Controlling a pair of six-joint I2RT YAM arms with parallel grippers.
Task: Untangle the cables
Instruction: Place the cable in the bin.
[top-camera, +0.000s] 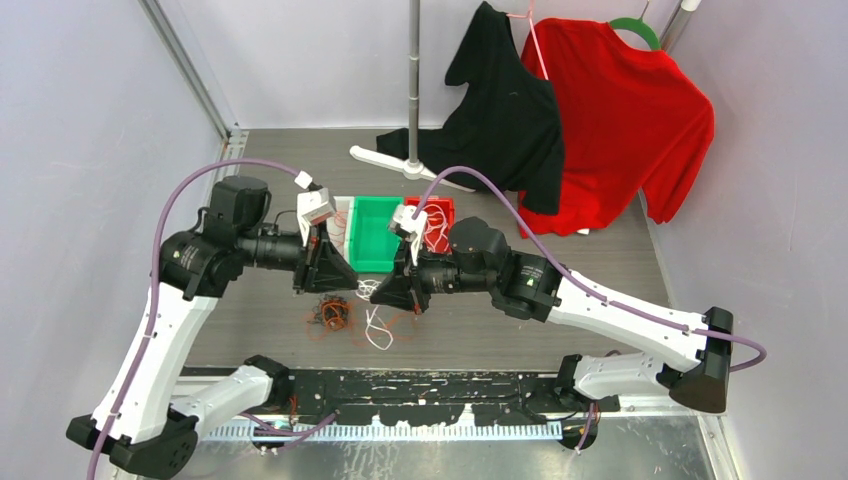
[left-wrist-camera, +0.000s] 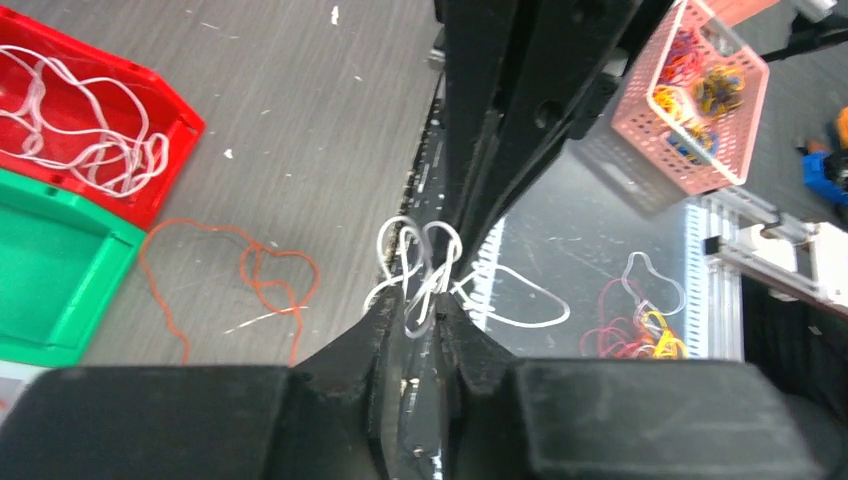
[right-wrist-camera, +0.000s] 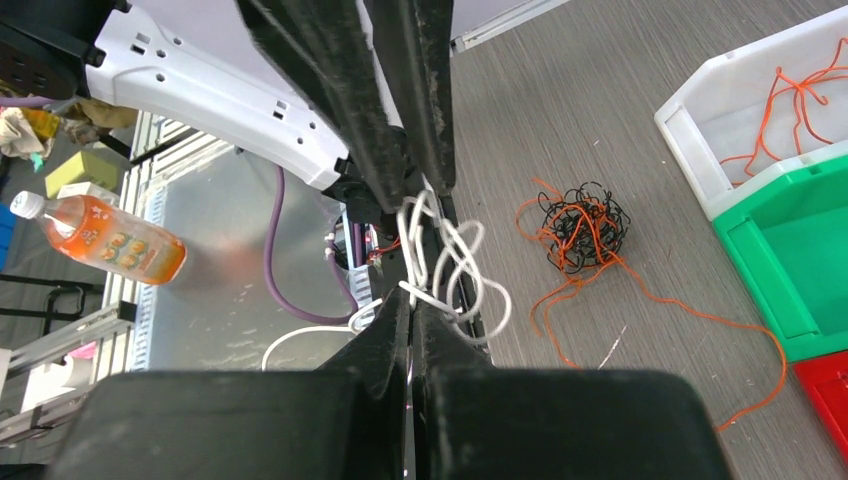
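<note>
Cables (top-camera: 335, 315) from above: a black-and-orange knot on the bench (top-camera: 600, 255), white loops (top-camera: 377, 328) beside it, both arms meeting over them in front of the green bin (top-camera: 377, 235). Left wrist now: left fingers (left-wrist-camera: 375, 335) pinch a white cable (left-wrist-camera: 420, 270), a narrow gap between them; an orange strand (left-wrist-camera: 255, 275) lies loose near the red bin (left-wrist-camera: 160, 195). Right wrist: right fingers (right-wrist-camera: 392, 325) pressed together on the white loops (right-wrist-camera: 440, 260), the knot (right-wrist-camera: 583, 227) lying well apart.

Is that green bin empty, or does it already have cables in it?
Empty. The green bin shows only a bare green floor from above and in both wrist views, while the red bin beside it holds white cable.
</note>
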